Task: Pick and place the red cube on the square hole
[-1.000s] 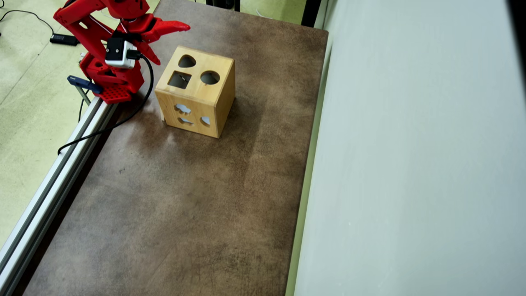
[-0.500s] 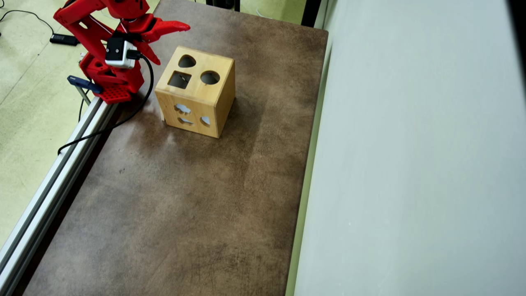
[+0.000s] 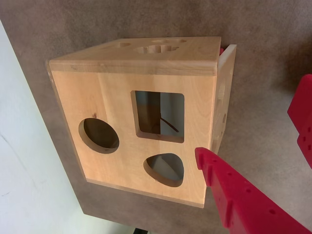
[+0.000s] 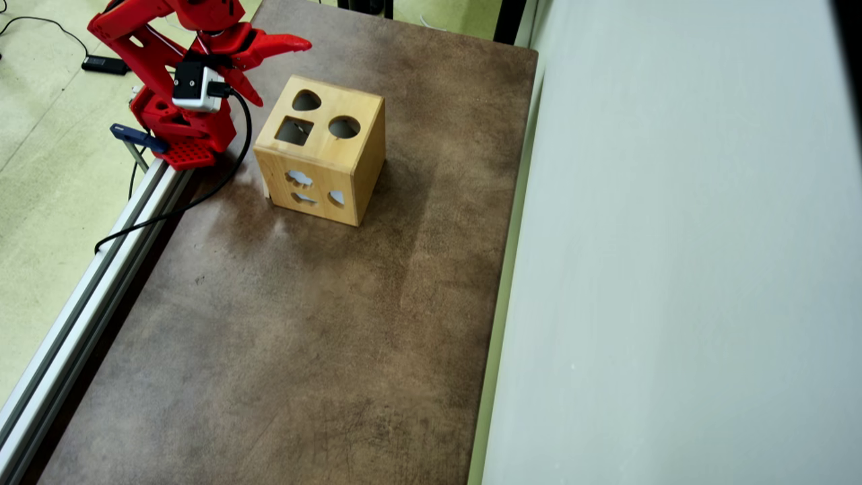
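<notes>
A: Where is the end effector (image 4: 273, 71)?
B: In the overhead view it hangs beyond the top-left corner of the wooden box (image 4: 322, 149), clear of it. Its two red fingers are spread wide with nothing between them, one finger (image 4: 279, 46) reaching toward the box, the other angled down toward the tabletop.

A: And the square hole (image 4: 294, 131)?
B: It sits in the box's top face, on the side nearest the end effector, with the teardrop hole (image 4: 306, 101) above it and the round hole (image 4: 344, 126) to its right in the overhead view. In the wrist view the square hole (image 3: 159, 116) is in the middle of the facing panel, the round hole (image 3: 99, 135) lower left, the teardrop hole (image 3: 165, 168) below.

A: Which way does it point?
B: It opens upward; its sides run parallel to the box's edges, and the box stands turned a little on the tabletop (image 4: 303, 323).

A: The red cube?
B: I can't make it out for certain; only a small red sliver shows behind the box's upper right edge in the wrist view
</notes>
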